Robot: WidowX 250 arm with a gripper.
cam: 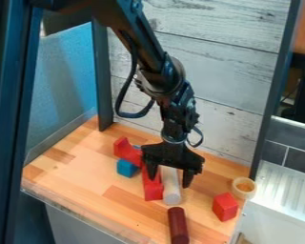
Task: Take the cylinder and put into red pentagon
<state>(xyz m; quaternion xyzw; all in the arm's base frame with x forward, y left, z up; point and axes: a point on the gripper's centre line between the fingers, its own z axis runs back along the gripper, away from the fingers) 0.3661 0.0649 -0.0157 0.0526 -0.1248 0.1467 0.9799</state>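
My spread fingers stand either side of the pale cylinder point(171, 193).
With 12 at the top of the view and my gripper point(169, 180) as the clock's centre, I hang low over the wooden worktop point(85, 167), fingertips pointing down and well parted; whether either one touches the cylinder, I cannot tell. That cylinder lies between them, its near end towards 6 o'clock, where the dark red cylinder point(178, 225) lies just past it. Which of the two the task means, I cannot tell, nor which red piece is the pentagon. A long red block point(152, 188) sits just beside the pale one at 9, a blue block point(126, 168) between 9 and 10, a notched red block point(124, 150) between 10 and 11, a separate red block point(225, 206) at 4, and a small round cup point(244, 188) at 3.
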